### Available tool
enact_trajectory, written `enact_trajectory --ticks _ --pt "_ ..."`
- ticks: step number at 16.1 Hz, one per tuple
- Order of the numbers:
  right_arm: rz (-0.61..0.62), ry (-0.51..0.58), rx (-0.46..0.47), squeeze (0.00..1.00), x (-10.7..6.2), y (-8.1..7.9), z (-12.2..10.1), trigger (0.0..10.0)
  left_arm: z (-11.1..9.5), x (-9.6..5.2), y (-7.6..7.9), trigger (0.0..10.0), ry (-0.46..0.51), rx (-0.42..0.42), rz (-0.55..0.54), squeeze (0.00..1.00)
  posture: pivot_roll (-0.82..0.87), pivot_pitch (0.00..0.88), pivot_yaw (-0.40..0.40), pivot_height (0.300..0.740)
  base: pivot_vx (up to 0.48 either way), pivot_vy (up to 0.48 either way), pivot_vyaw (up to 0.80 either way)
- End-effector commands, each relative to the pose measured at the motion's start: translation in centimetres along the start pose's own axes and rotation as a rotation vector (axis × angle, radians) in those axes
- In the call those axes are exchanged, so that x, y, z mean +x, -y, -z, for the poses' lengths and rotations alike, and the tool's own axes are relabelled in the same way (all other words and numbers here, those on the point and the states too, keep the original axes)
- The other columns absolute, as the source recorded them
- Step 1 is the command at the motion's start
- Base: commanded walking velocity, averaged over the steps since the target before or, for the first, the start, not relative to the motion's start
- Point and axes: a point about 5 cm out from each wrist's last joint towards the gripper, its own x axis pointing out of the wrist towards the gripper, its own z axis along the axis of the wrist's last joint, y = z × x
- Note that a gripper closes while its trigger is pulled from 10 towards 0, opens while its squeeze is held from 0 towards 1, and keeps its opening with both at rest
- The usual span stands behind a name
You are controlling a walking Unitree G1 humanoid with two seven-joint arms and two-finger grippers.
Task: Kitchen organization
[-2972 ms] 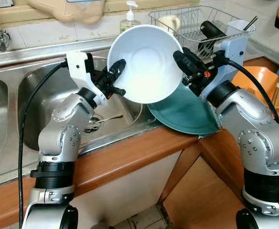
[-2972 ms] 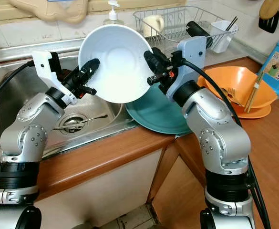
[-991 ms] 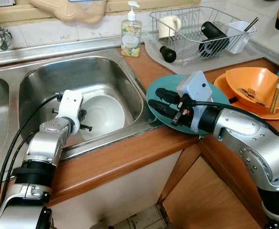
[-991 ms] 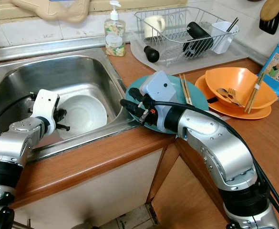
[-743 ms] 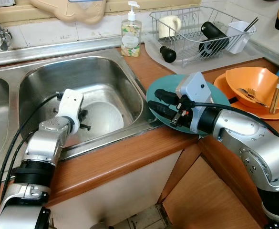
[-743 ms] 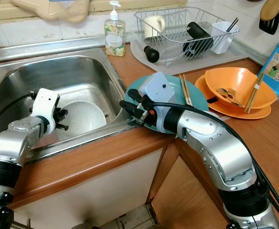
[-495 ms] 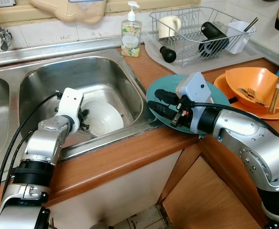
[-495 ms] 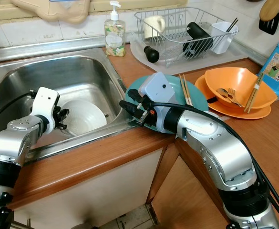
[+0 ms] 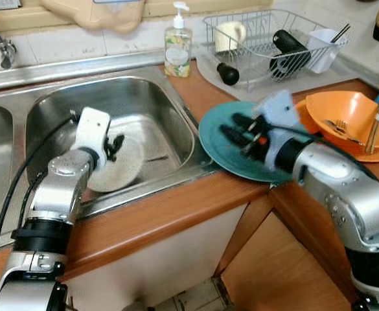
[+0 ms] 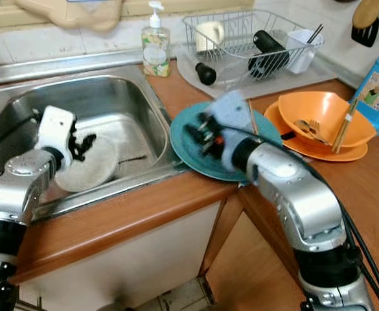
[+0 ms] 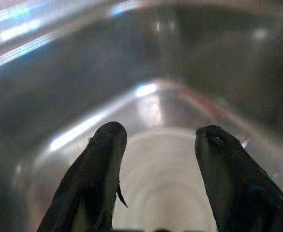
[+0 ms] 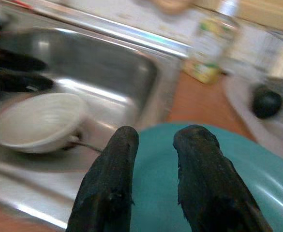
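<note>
A white bowl [image 9: 116, 172] lies in the bottom of the steel sink [image 9: 151, 103], also seen between the fingers in the left wrist view [image 11: 163, 186]. My left gripper [image 9: 114, 144] hovers just above the bowl's rim, open and holding nothing. A teal plate [image 9: 227, 157] rests on the wooden counter at the sink's right edge. My right gripper [image 9: 235, 127] hangs over that plate, blurred, open with a narrow gap [image 12: 156, 133] and nothing in it.
A spoon [image 10: 132, 157] lies in the sink beside the bowl. At the back stand a soap bottle [image 9: 177, 42] and a dish rack [image 9: 273, 39] with a mug and utensils. An orange bowl [image 9: 344, 116] with fork and chopsticks sits right of the plate.
Both grippers held the white bowl up three seconds ago; it now lies in the sink. The left gripper has moved down into the sink and the right gripper has drawn back right over the plate.
</note>
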Motion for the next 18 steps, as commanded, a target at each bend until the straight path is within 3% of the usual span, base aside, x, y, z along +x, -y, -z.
enact_trajectory --ticks 1,6,7,8,9,10,11,12,13,14,18 --pt "0.061 0.001 0.012 0.0 0.0 0.9 -0.5 10.0 -1.0 -0.1 0.1 10.0 0.064 0.01 -0.001 1.0 -0.2 0.0 -0.011 0.74 0.0 0.0 0.0" --pt "0.325 -0.096 0.14 0.0 -0.2 4.0 0.4 10.0 -3.4 -0.9 0.3 10.0 0.275 -0.007 0.028 1.0 -0.19 0.0 -0.015 0.74 0.0 0.0 0.0" --pt "0.396 -0.146 0.17 1.0 -0.2 4.9 0.9 10.0 -3.6 -1.3 1.3 10.0 0.298 -0.032 0.131 1.0 -0.19 0.0 -0.02 0.74 0.0 0.0 0.0" --pt "0.432 -0.176 0.173 1.0 -0.1 5.3 1.1 10.0 -3.7 -1.8 2.2 10.0 0.319 -0.026 0.206 1.0 -0.19 0.0 -0.023 0.74 0.0 0.0 0.0" --pt "0.47 -0.21 0.172 1.0 0.0 5.7 1.4 10.0 -4.0 -2.2 3.0 10.0 0.342 -0.051 0.27 0.67 -0.19 0.0 -0.025 0.74 0.0 0.0 0.0" --pt "0.5 -0.242 0.164 1.0 0.1 6.0 1.6 10.0 -4.0 -2.6 3.6 10.0 0.354 -0.055 0.319 0.0 -0.18 0.0 -0.029 0.74 0.0 0.0 0.0" --pt "0.523 -0.264 0.158 0.51 0.2 6.3 1.8 10.0 -4.0 -3.0 4.1 10.0 0.357 -0.044 0.372 0.0 -0.18 0.0 -0.032 0.74 0.0 0.0 0.0" --pt "0.548 -0.304 0.164 0.2 0.4 6.5 2.1 10.0 -3.9 -3.4 4.7 10.0 0.358 -0.035 0.434 0.0 -0.18 0.0 -0.035 0.74 0.0 0.0 0.0" --pt "0.564 -0.347 0.17 0.2 0.7 6.7 2.4 10.0 -3.9 -3.7 5.1 10.0 0.36 -0.034 0.475 0.0 -0.18 0.0 -0.037 0.74 0.0 0.0 0.0" --pt "0.569 -0.359 0.184 0.0 0.8 6.7 2.7 10.0 -3.9 -4.1 5.5 10.0 0.36 -0.032 0.516 0.0 -0.18 0.0 -0.038 0.74 0.0 0.0 0.0" --pt "0.552 -0.42 0.278 0.0 1.7 6.5 3.6 10.0 -3.5 -5.3 6.5 10.0 0.326 -0.003 0.672 0.0 -0.18 0.0 -0.036 0.74 0.0 0.0 0.0"
